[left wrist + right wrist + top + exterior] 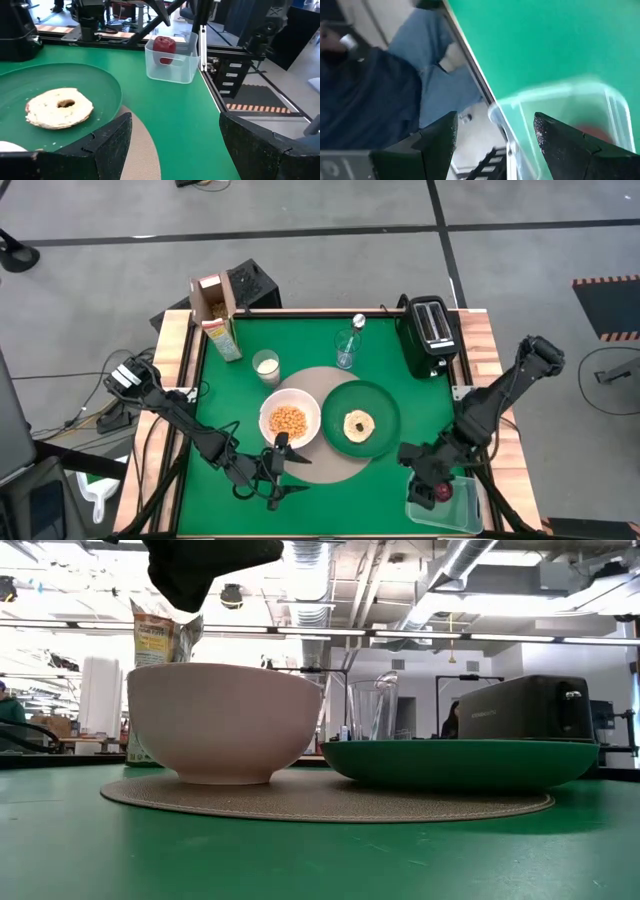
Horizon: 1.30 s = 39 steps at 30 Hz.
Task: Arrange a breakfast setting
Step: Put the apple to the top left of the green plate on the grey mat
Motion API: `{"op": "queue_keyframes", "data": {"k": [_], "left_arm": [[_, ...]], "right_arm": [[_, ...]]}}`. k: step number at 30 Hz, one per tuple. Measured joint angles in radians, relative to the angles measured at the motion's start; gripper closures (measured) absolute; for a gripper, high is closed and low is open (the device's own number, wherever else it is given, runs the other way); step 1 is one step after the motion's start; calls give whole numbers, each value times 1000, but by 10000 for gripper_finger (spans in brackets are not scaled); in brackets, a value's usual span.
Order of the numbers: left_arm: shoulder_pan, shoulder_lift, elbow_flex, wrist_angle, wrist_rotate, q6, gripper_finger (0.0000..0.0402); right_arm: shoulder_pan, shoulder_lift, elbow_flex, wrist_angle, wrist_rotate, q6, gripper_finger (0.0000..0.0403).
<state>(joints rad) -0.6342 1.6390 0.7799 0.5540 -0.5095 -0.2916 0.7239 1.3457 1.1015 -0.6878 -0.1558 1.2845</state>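
Fruit (164,48) sits in clear tub (172,67), lower right of high view. R claw (436,485) wide, over tub; should drop straight, pinch fruit mid-body, avoid tub walls. L claw (283,478) wide, idle by bowl (290,420).

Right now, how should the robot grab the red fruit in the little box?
From straight above. The red fruit sits inside a clear tub whose walls block the sides, and only the top is open. Its round body suits fingers closing on opposite sides at the widest part. The right gripper, open, is already over it.
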Motion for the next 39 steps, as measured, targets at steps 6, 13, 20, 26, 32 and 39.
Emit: {"op": "queue_keyframes", "data": {"k": [6,13,20,26,32,39], "left_arm": [[0,0,0,-3,0,11,116],[0,0,0,-4,-1,11,116],[0,-1,0,-11,-2,19,116],[0,-1,0,-19,-2,19,116],[0,-1,0,-19,-2,19,116],[0,-1,0,-18,-2,18,116]], "right_arm": [[80,-30,6,-167,-26,265,112],[181,-104,25,-456,-11,524,112],[301,-86,26,-468,90,550,112],[310,-29,25,-451,117,547,109],[310,50,25,-444,106,498,73],[300,110,25,-421,56,495,8]]}}
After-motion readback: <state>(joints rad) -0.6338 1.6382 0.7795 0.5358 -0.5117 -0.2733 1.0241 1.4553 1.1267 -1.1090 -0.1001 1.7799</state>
